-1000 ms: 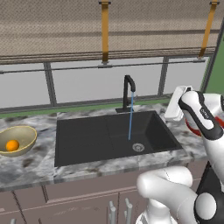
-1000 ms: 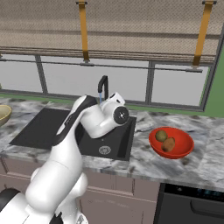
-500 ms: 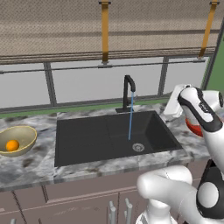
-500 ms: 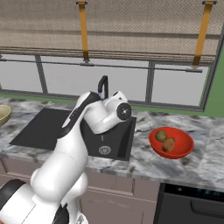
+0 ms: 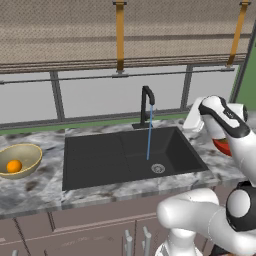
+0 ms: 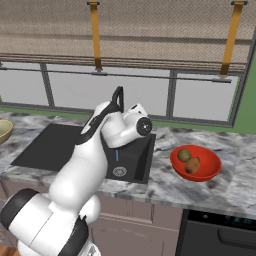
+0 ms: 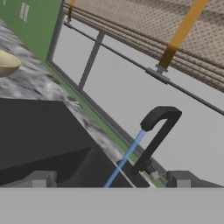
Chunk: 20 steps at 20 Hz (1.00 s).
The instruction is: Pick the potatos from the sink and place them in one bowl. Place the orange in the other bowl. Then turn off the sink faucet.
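Observation:
Both potatos, one olive-brown and one reddish-brown, lie in the red bowl on the counter right of the sink. The orange rests in the tan-yellow bowl left of the sink. Water runs in a thin blue stream from the black faucet. My gripper is open, fingers wide apart with nothing between them. It hovers over the sink's right edge and faces the faucet, still some way short of it. The white hand sits right of the faucet.
Grey marbled counter surrounds the black basin with its round drain. A window with dark bars and a green sill runs behind the faucet. My arm hides part of the red bowl in the left base view. A dark appliance sits under the counter at right.
The hand has shifted slightly left, away from the red bowl and toward the faucet, staying open. Bowls, potatos, orange and running water are unchanged.

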Tool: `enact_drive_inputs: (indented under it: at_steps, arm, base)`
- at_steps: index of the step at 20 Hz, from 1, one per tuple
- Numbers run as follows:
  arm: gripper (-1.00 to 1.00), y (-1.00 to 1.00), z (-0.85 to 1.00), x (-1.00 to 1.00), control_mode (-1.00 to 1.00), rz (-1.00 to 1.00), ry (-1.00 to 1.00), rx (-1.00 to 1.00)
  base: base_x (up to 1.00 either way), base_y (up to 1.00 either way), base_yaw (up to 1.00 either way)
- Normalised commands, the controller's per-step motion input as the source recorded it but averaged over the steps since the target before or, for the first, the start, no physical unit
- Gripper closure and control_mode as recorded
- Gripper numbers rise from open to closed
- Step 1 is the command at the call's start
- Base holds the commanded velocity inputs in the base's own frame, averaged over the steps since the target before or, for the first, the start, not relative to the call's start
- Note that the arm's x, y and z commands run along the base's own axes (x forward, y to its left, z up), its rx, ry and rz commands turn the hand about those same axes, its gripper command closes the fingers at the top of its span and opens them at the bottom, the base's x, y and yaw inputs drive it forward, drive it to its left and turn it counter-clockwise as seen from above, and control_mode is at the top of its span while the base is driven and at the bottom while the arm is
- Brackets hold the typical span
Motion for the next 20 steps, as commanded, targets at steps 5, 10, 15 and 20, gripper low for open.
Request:
enact_drive_inputs:
  at_steps: [5,10,15,20]
  arm:
    - [-1.00,0.00,0.00,0.20,-1.00,0.00,0.00,0.00]
    - [-1.00,-0.03,-0.01,0.23,-1.00,0.00,0.00,0.00]
    - [-1.00,-0.05,-0.08,0.32,-1.00,0.00,0.00,0.00]
    - [-1.00,-0.06,-0.14,0.32,-1.00,0.00,0.00,0.00]
  base:
    - [0.00,0.00,0.00]
    - [0.00,0.00,0.00]
    - [0.00,0.00,0.00]
    - [0.00,0.00,0.00]
